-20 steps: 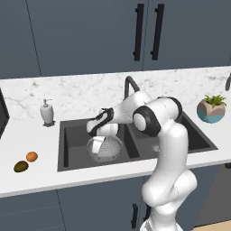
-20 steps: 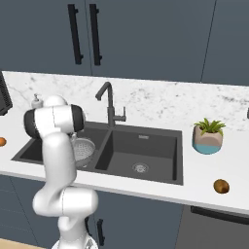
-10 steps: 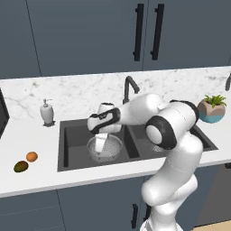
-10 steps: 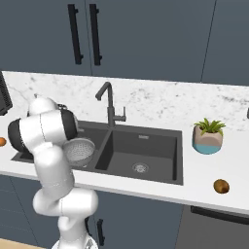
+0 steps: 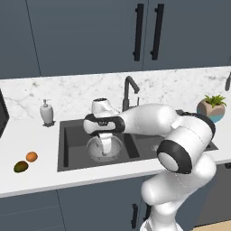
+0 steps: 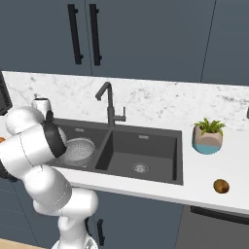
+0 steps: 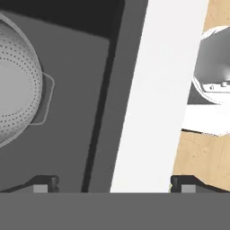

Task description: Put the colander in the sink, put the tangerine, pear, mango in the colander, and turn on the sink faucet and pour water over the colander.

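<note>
Colander [image 5: 104, 148] now left in sink [image 5: 67, 149], center frame; gripper [image 7: 112, 183] lifted off, jaws spread and empty. Fruit is next: tangerine [image 5: 31, 156], lower left.

The white marble surface [image 5: 27, 176] carries the dark sink [image 6: 160, 172] set into it, with the tangerine [image 5: 31, 156] and mango [image 5: 20, 166] touching at its left, a soap dispenser [image 5: 46, 112] behind, a potted plant [image 6: 208, 136] and a brown fruit [image 6: 221, 186] on the right.
</note>
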